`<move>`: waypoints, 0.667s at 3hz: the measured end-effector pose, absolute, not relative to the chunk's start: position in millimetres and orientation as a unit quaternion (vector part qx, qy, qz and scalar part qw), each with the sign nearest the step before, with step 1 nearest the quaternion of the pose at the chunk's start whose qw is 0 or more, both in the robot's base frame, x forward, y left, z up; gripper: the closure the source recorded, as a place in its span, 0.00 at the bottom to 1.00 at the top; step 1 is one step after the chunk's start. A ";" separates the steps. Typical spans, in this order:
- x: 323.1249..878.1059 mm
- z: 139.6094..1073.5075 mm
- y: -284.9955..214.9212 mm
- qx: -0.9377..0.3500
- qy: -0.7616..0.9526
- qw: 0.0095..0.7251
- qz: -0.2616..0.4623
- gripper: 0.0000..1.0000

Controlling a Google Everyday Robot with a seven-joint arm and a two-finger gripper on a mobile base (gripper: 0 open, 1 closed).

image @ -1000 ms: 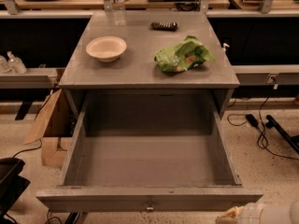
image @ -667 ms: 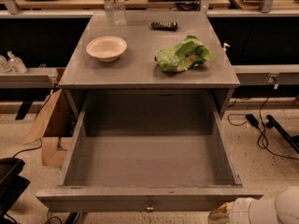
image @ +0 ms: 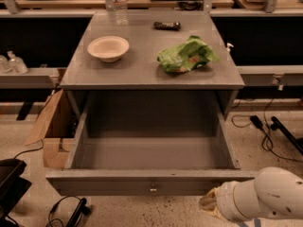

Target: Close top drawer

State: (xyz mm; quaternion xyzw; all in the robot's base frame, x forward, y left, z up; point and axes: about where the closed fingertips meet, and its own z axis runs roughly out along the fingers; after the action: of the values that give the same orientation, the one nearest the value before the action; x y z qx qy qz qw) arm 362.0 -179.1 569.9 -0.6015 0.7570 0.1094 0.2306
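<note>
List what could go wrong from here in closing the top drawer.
1. The gripper sits by the right end of the top drawer front, far from the centred knob; an off-centre push may skew and jam it.
2. It looks low, near the front's bottom edge, and might slip underneath.

- Speckled beige floor (image: 265, 150), dimly lit in a warm tone.
- A grey wooden cabinet (image: 142, 72) stands mid-room, seen from above and in front.
- Behind it runs a long wooden bench (image: 61, 4), dark underneath.
- Low grey ledges flank the cabinet, one left (image: 28, 77) and one right (image: 270, 71).
- An open cardboard box (image: 49, 126) sits on the floor against the cabinet's left side.
- Black cables (image: 265, 131) trail over the floor at right.
</note>
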 end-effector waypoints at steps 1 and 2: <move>361.9 569.9 -179.1 -0.601 0.757 0.231 0.109 1.00; 397.9 575.1 -168.1 -0.621 0.744 0.229 0.096 1.00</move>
State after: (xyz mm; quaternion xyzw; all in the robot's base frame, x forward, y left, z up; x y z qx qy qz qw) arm 397.9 -168.1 575.1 -0.6209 0.7436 0.0961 0.2287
